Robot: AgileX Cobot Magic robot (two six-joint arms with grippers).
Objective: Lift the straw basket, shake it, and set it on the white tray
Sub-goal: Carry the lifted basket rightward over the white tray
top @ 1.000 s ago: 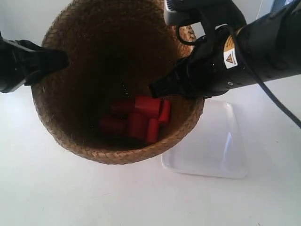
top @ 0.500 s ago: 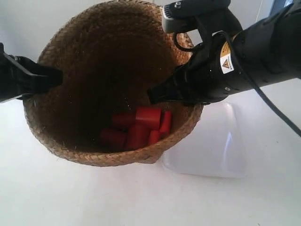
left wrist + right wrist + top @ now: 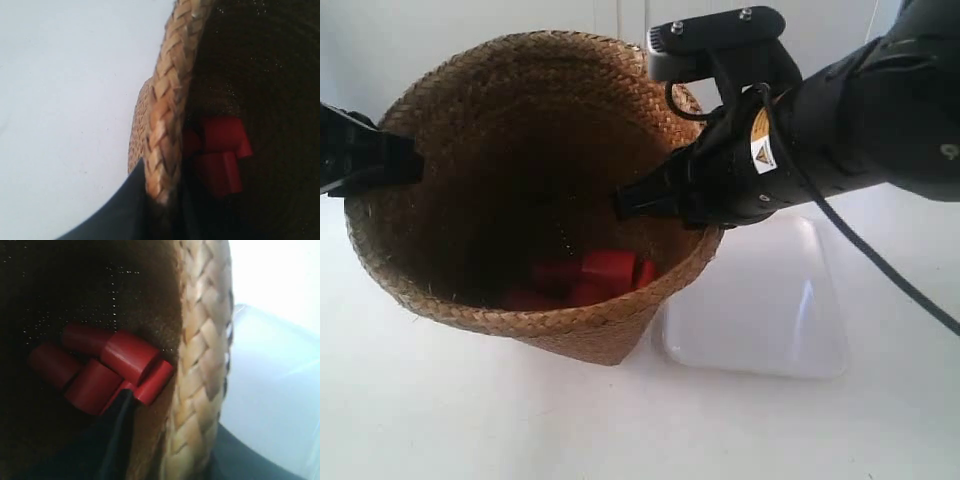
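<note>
Straw basket (image 3: 480, 120), tipped with red cylinders (image 3: 610, 268) inside, is just beside the white tray (image 3: 770, 300), left gripper (image 3: 161, 200) and right gripper (image 3: 175, 440) each clamped on opposite sides of its rim.

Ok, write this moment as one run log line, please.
straw basket: tilted, beside white tray | left gripper: on rim | right gripper: on rim
</note>
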